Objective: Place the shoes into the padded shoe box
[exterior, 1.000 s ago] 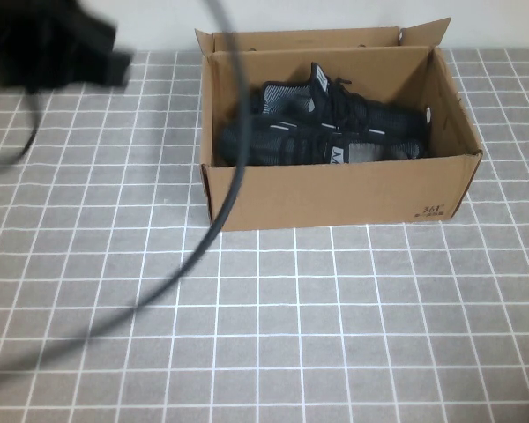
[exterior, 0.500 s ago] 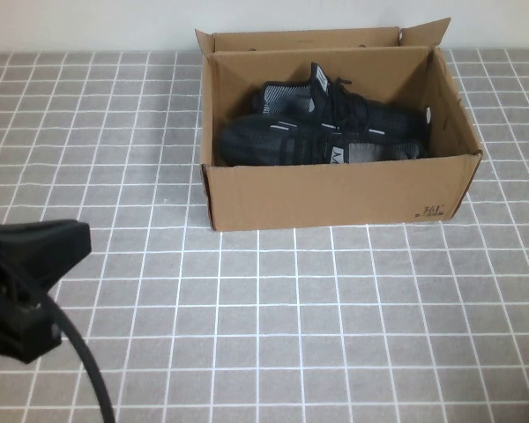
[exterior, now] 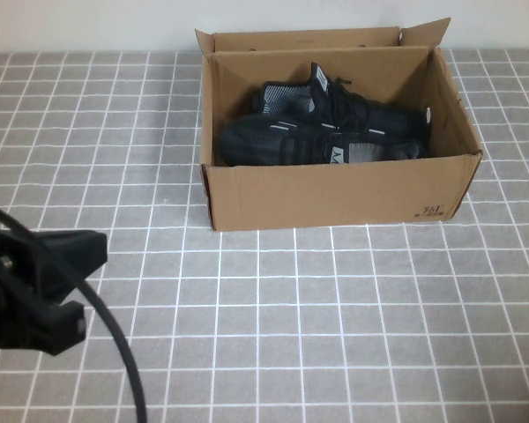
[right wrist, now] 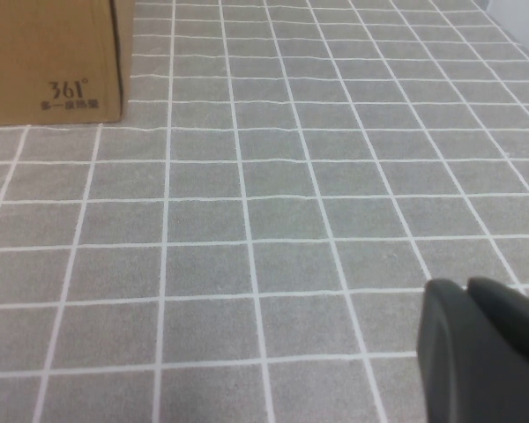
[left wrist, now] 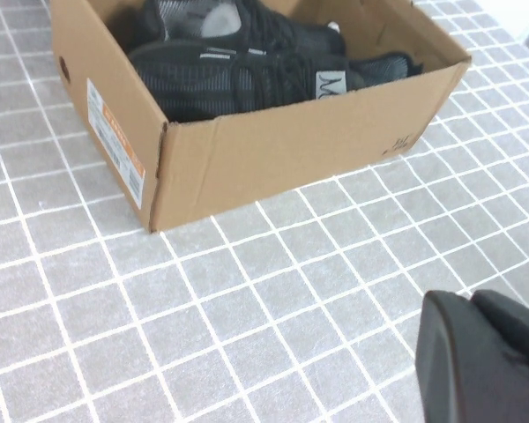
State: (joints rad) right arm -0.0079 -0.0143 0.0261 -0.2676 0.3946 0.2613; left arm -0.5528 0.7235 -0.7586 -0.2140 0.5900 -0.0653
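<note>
Both black shoes [exterior: 322, 132] lie side by side inside the padded shoe box [exterior: 335, 189], a brown cardboard box with its flaps up at the back of the table. The left wrist view looks down on the shoes [left wrist: 238, 70] over the box's near wall [left wrist: 273, 150]. My left arm [exterior: 35, 286] hangs low at the front left, well clear of the box. My left gripper [left wrist: 476, 304] is shut and empty over the grey tiles. The right gripper [right wrist: 472, 291] is also shut with nothing in it, over the cloth to the right of the box corner [right wrist: 53, 53].
A grey cloth with a white grid [exterior: 335, 317] covers the table. A black cable [exterior: 115, 344] loops from my left arm down to the front edge. A pale wall runs behind the box.
My left arm has swung from the back left, beside the box, down to the front left. Its cable no longer crosses the box. Shoes and box have not moved.
</note>
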